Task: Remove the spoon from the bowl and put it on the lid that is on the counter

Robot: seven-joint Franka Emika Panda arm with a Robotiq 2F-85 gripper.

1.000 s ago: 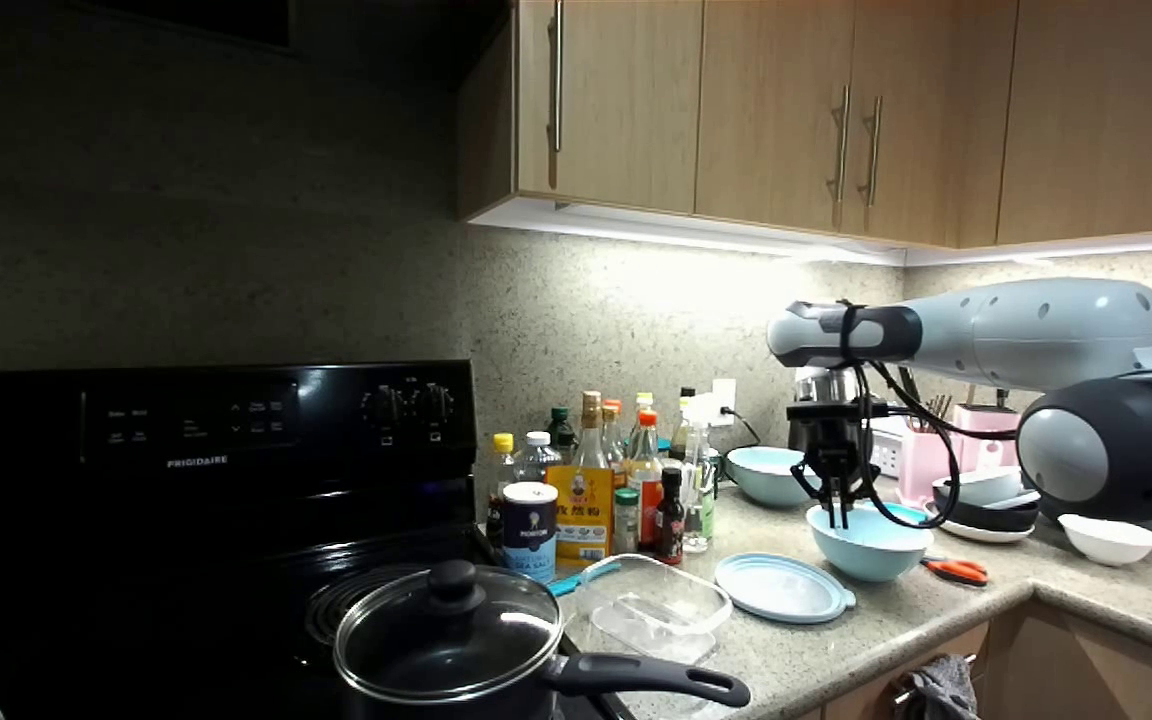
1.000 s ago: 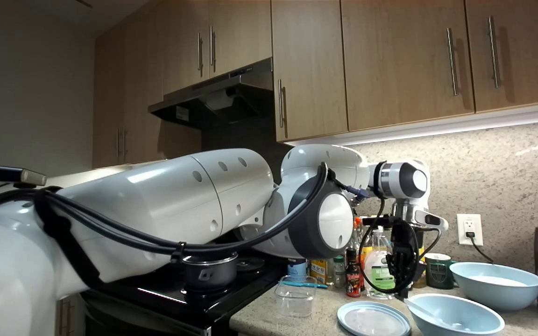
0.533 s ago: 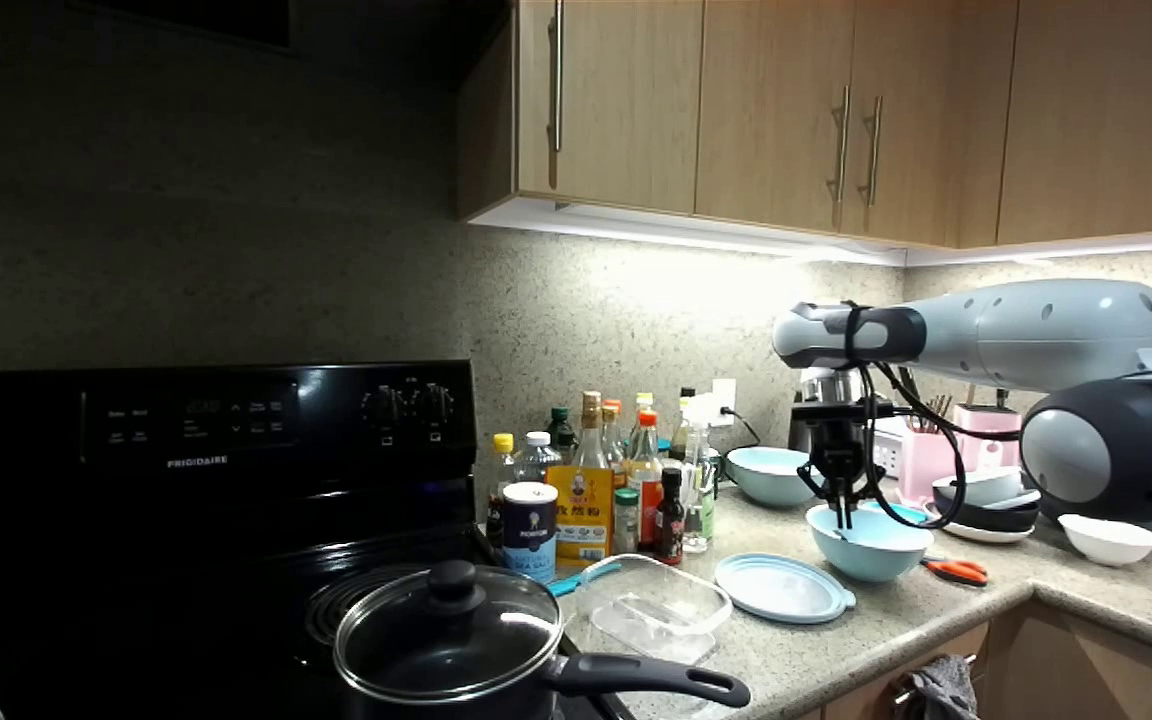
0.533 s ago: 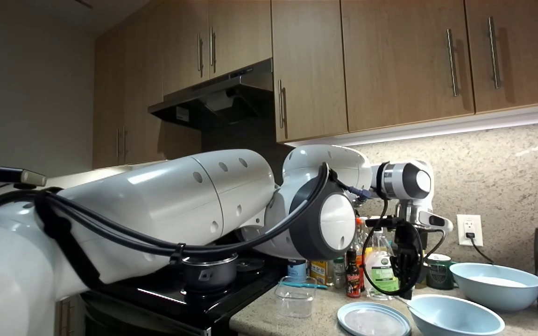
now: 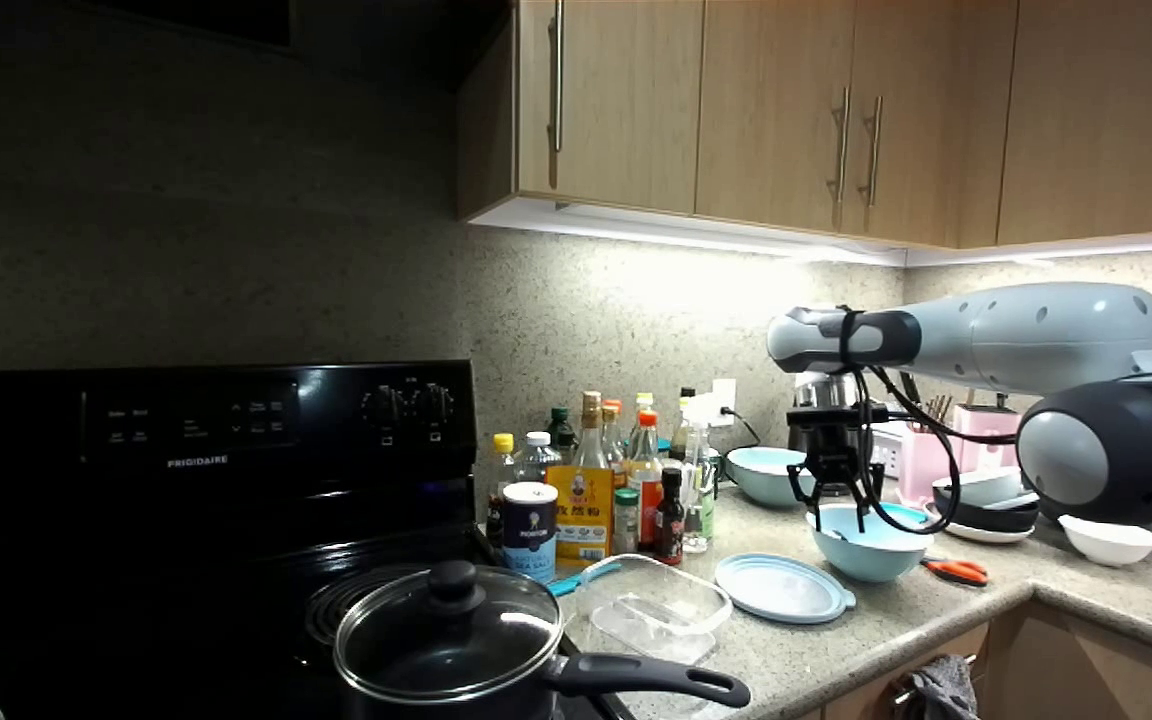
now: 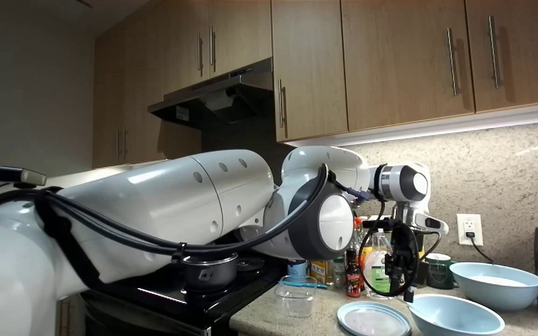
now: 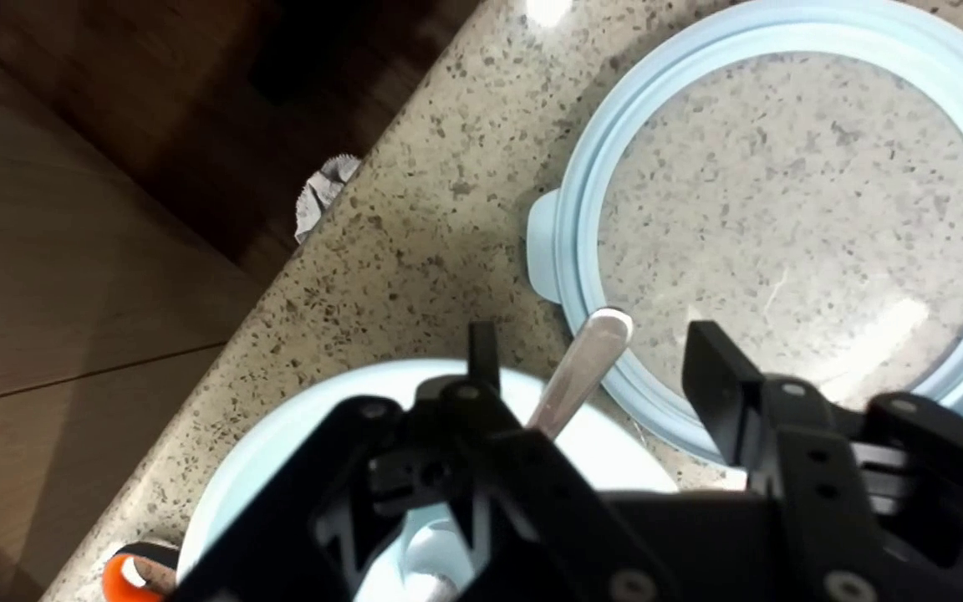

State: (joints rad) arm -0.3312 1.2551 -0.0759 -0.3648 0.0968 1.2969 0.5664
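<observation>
My gripper (image 7: 593,334) stands open over the rim of the pale blue bowl (image 5: 876,556). The metal spoon leans in that bowl, its handle (image 7: 583,368) sticking out past the rim. From the wrist view, the handle passes through the gap between the two fingers, nearer the left one; contact cannot be told. The spoon's lower end (image 7: 434,556) shows inside the bowl, partly covered by the gripper. Beside the bowl, flat on the counter, lies the round lid (image 7: 575,276) with a blue rim and a clear middle. Both exterior views show the lid (image 6: 374,319) with nothing on it.
Orange-handled scissors (image 5: 958,571) lie by the bowl. A larger blue bowl (image 6: 495,285) stands behind, near the wall. Left of the lid are a clear container (image 5: 656,600) and several bottles. The lidded pot's handle (image 5: 651,678) juts toward the counter. The counter's edge (image 7: 281,293) runs close by.
The jaws were nearly shut half a second ago and now stand apart. The gripper shifted toward the kettle side, then back. The spoon's handle lies a little differently against the bowl's rim.
</observation>
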